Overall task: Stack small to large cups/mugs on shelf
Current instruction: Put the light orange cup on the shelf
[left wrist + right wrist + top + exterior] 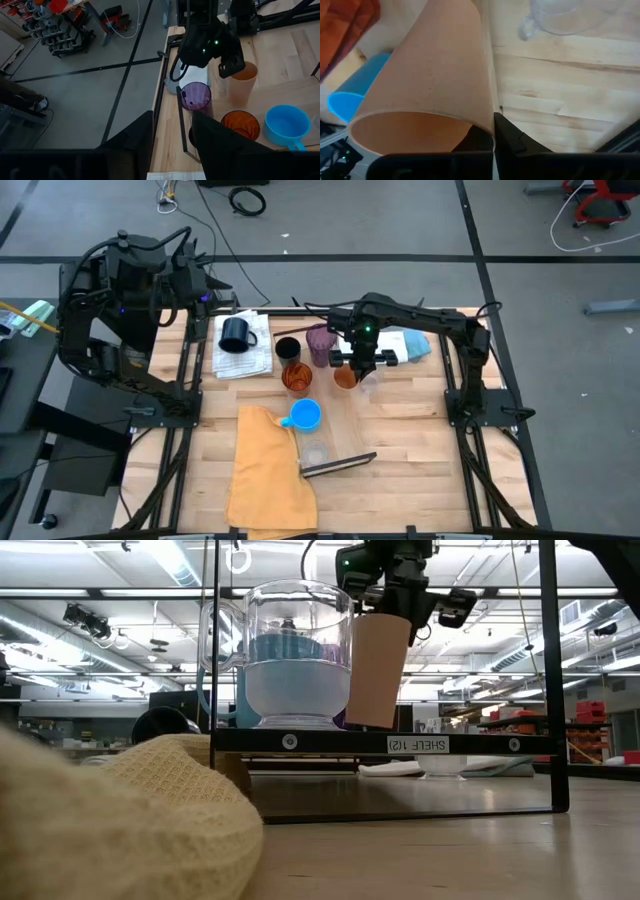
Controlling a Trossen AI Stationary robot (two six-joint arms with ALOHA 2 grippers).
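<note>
My right gripper (357,365) is over the middle of the table, shut on a peach cup (378,668) near the far end of the shelf (420,744). A clear cup (295,650) stands on the shelf. The blue mug (303,415), orange tumbler (296,378), purple tumbler (320,340) and black cup (287,348) stand on the shelf. A dark navy mug (235,333) sits on a folded white cloth (245,358). My left gripper (172,145) is drawn back at the far left, open and holding nothing. My right gripper pinches the peach cup's wall at its rim (487,107), one finger inside the cup and one finger (515,142) outside. It comes from above, slanting down. The cup hangs mouth up and slightly tilted, its base (368,723) about level with the shelf top; whether it touches there I cannot tell.
A mustard-yellow cloth (268,470) lies at the near left of the table and fills the low view's left foreground. Another clear cup (317,452) stands on the tabletop right of the shelf. A white and blue cloth (408,345) lies behind my right gripper.
</note>
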